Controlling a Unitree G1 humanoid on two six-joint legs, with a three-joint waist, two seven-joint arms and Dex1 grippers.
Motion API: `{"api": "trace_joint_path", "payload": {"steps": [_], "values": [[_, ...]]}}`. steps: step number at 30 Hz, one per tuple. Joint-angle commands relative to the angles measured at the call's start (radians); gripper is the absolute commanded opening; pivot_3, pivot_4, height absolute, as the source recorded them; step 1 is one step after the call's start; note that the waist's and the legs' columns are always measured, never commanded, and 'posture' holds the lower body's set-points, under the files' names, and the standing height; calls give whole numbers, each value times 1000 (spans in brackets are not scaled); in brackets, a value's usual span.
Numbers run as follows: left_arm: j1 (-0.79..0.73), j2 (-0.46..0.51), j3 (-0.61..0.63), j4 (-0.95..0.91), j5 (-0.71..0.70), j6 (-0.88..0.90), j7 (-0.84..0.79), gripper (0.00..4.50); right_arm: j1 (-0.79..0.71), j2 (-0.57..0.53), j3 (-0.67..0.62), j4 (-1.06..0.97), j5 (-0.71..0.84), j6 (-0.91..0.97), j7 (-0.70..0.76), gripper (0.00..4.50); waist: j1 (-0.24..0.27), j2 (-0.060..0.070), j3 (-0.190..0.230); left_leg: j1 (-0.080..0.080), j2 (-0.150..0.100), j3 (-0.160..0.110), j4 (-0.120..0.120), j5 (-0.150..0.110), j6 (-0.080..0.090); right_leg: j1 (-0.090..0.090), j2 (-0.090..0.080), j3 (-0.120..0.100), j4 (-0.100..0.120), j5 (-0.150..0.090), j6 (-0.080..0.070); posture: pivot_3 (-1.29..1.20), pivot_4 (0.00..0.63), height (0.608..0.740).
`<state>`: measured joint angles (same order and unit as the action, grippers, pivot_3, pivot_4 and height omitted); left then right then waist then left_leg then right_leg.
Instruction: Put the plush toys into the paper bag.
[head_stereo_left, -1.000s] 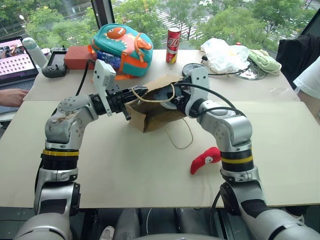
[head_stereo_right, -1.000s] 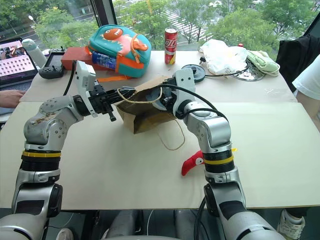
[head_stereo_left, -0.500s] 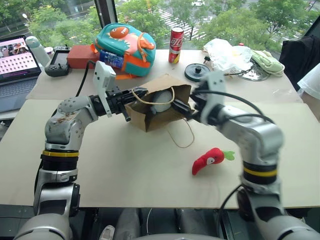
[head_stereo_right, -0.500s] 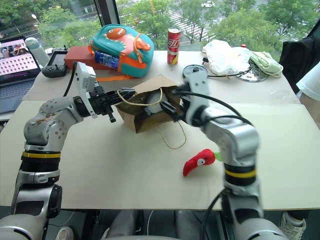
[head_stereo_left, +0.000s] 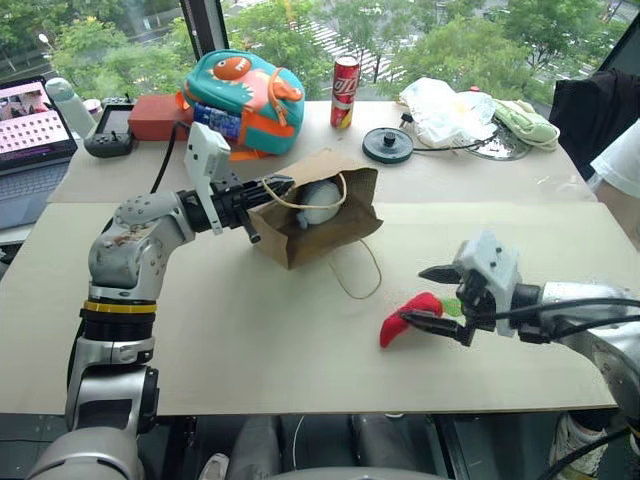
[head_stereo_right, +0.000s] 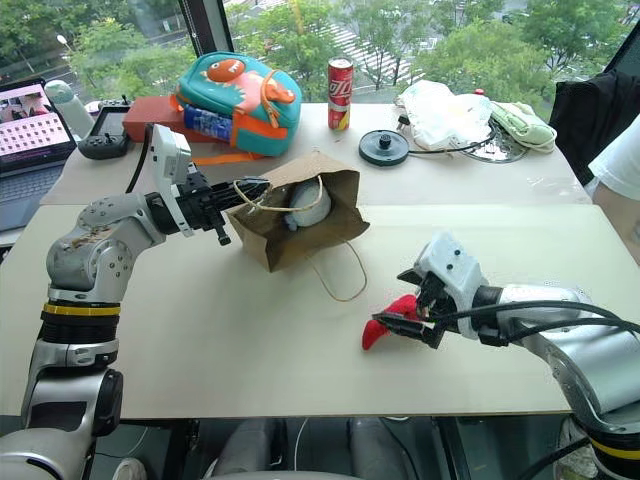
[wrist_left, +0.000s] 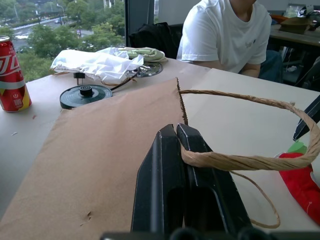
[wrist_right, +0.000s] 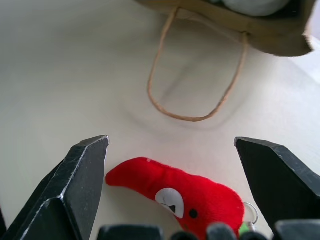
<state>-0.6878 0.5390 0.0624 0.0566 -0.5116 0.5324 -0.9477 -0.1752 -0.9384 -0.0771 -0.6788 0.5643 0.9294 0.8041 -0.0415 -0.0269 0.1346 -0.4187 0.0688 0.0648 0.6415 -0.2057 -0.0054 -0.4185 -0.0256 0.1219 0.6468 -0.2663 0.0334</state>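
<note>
Our left hand pinches the paper bag handle, keeping the mouth open. Our right hand gapes wide around the red chili, at four o'clock from the bag; we should lower and close on its middle.

The pale table carries the paper bag and chili pepper.

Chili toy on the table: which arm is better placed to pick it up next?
The right. Its pincer is open with the chili lying between its fingers. The left pincer is shut on the bag's twine handle, holding the bag open.
</note>
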Motion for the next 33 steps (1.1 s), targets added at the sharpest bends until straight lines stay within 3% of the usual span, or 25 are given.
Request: {"api": "trace_joint_path", "payload": {"steps": [1,4,10,13,21,29,33], "values": [[-23,-1,11,-12,-7,-14,-3,0,-7,-54,84,40,-95,-94,30,4468,1,0,0,0,0,0,0,0,0,0,0,0,0,0,0,0,150,728],[-29,-2,10,-9,-5,-14,-5,0,-34,-77,196,123,-203,-148,30,4468,4,0,0,0,0,0,0,0,0,0,0,0,-1,0,0,0,150,728],[-25,1,13,-16,-6,-11,-4,0,-52,-76,266,200,-264,-151,48,4468,7,0,0,-1,0,0,0,0,0,-1,0,0,0,0,0,0,150,728],[-22,3,16,-19,-6,-10,-1,0,-53,-54,242,201,-250,-148,49,3758,13,0,0,-1,0,0,0,0,0,-1,0,0,0,0,0,0,150,728],[-23,5,17,-16,-4,-13,0,0,-49,-26,221,189,-250,-129,33,1148,26,0,0,-1,0,0,1,0,0,-1,0,0,0,0,0,0,150,728],[-30,2,14,-10,-3,-14,-2,0,-70,44,36,82,-80,-75,37,1148,28,0,0,-1,0,0,1,0,0,-1,0,0,0,0,0,0,150,728],[-31,0,11,-10,-3,-14,-3,0,-190,131,50,78,-48,13,-65,1148,25,0,0,0,0,0,1,0,0,0,0,0,0,0,0,0,150,728]]}}
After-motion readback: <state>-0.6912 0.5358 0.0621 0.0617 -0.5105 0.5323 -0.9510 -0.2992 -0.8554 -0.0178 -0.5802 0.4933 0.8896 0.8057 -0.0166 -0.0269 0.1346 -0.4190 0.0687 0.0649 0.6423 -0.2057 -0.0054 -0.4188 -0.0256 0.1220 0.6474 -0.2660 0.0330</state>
